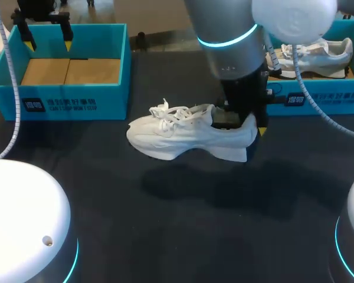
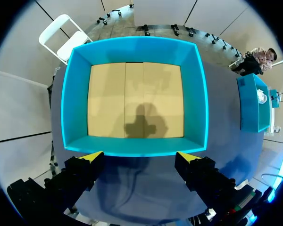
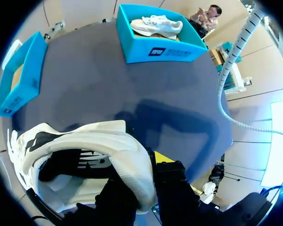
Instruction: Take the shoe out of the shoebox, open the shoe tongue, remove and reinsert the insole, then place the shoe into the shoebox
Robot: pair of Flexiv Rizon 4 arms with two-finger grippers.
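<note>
A white lace-up shoe [image 1: 183,138] hangs well above the dark table, toe to the left, casting a shadow below it. My right gripper [image 1: 248,127] is shut on its heel collar. In the right wrist view, the heel wall of the shoe [image 3: 108,150] sits pinched in the right gripper [image 3: 144,183], one finger inside the opening and one outside. My left gripper [image 1: 47,38] hovers open over the empty teal shoebox [image 1: 65,100] at the back left. In the left wrist view, the left gripper [image 2: 139,157] holds nothing above this box [image 2: 134,47], which has a bare cardboard floor.
A second teal shoebox [image 1: 318,100] stands at the back right with another pale shoe [image 1: 318,56] lying in it; both the box [image 3: 155,49] and the shoe [image 3: 158,23] show in the right wrist view. A grey cable [image 1: 318,112] loops off my right arm.
</note>
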